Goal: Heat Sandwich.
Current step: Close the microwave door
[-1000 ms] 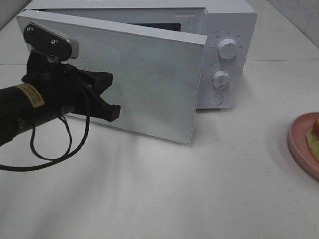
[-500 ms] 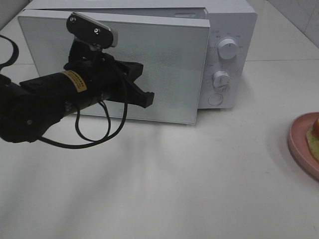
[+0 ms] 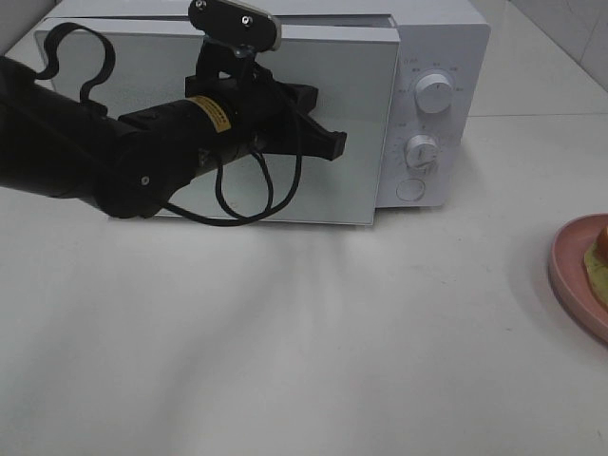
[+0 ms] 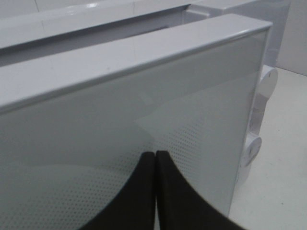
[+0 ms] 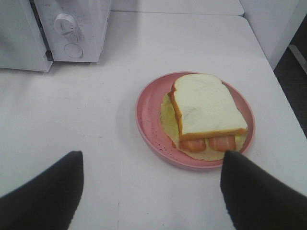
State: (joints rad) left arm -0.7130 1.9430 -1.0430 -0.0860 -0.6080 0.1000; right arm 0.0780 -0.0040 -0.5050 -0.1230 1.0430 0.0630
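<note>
The sandwich (image 5: 206, 108), white bread over red and yellow-green layers, lies on a round pink plate (image 5: 148, 120) on the table; only a sliver of sandwich (image 3: 600, 252) and plate (image 3: 570, 275) shows at the right edge of the high view. My right gripper (image 5: 151, 160) is open, its two black fingers on either side of the plate and short of it. My left gripper (image 3: 332, 142) is shut with nothing in it, its tips (image 4: 156, 155) pressed to the glass door (image 3: 366, 180) of the white microwave (image 3: 442, 47). The door stands almost closed, a narrow gap left along its top.
The microwave has two knobs (image 3: 434, 92) and a round button (image 3: 409, 189) on its right panel. The left arm's black cable (image 3: 237, 204) hangs in a loop before the door. White tabletop (image 3: 313, 351) stretches between the microwave and the plate.
The left arm has swung right and toward the microwave, pushing the door from partly open to nearly flush with the body. The plate and sandwich have not moved.
</note>
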